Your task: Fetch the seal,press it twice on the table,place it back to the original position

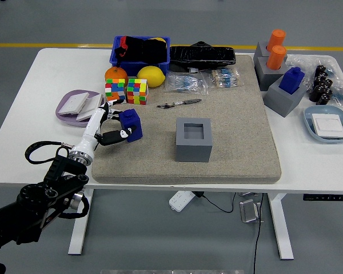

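Blue seal (131, 125) in left hand (107, 127), fingers partly hiding it

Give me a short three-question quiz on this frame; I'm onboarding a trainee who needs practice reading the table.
1. True or false: the left hand grips the blue seal on the mat.
2. Multiple choice: the grey holder in the middle of the mat is A) filled with an orange seal, B) empty, C) tipped on its side.
3. Short answer: which two things stand directly behind the blue seal, near the mat's far left corner?

Key
1. True: its fingers close around the seal.
2. B: its square socket is open.
3. Two colourful puzzle cubes.
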Robot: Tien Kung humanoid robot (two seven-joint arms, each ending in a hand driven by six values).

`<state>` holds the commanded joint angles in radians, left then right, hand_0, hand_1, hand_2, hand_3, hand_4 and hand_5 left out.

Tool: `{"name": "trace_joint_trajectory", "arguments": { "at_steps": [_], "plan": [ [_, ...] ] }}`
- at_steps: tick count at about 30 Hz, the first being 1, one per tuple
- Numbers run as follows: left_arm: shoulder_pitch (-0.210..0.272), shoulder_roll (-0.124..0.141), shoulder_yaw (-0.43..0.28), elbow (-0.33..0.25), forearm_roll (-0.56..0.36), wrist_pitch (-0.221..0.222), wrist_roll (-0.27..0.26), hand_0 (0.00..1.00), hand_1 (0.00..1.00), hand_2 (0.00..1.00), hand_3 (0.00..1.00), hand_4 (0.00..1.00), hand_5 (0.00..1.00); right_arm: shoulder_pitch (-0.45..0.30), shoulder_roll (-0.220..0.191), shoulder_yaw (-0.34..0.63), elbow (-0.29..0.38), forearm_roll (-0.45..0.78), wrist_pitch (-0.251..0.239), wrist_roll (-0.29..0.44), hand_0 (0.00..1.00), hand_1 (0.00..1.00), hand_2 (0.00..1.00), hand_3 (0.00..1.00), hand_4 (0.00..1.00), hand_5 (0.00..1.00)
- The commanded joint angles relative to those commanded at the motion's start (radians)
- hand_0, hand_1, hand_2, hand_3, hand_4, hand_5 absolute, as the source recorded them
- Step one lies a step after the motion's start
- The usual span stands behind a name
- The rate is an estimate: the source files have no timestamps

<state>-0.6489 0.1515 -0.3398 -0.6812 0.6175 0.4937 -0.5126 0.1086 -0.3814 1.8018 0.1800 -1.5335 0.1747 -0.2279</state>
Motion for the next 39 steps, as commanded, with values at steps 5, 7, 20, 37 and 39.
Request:
{"name": "trace_joint_trajectory", "arguments": {
  "at_steps": [5,7,20,37,39],
  "plan": [
    [0.002,-0.002,0.011,0.000,0.008,0.002,-0.003,0.824,0.514,0.445,0.818,0.725,0.002,-0.001,-0.002,-0.001,0.000,-0.001,0.000,0.000,0.884,0.747,0.726,0.751,0.859,0.537],
    [0.003,-0.003,0.016,0.003,0.008,0.001,-0.005,0.824,0.514,0.445,0.818,0.725,0.002,-0.001,-0.002,-0.001,0.000,-0.001,0.000,0.000,0.884,0.747,0.726,0.751,0.859,0.537],
    [0.009,0.001,0.033,0.009,0.013,0.007,-0.020,0.823,0.513,0.433,0.812,0.728,0.002,-0.002,0.000,0.000,0.000,0.001,0.000,0.000,0.884,0.747,0.726,0.751,0.859,0.537],
    [-0.072,0.066,-0.125,-0.264,0.212,-0.035,0.093,0.819,0.516,0.431,0.809,0.724,0.002,-0.005,-0.002,0.007,0.000,0.011,0.000,-0.001,0.885,0.747,0.726,0.751,0.860,0.537],
    [-0.085,0.070,-0.122,-0.303,0.233,-0.055,0.120,0.819,0.516,0.431,0.809,0.724,0.002,-0.004,-0.002,0.005,0.000,0.012,0.000,-0.002,0.885,0.747,0.726,0.751,0.860,0.537]
  ]
}}
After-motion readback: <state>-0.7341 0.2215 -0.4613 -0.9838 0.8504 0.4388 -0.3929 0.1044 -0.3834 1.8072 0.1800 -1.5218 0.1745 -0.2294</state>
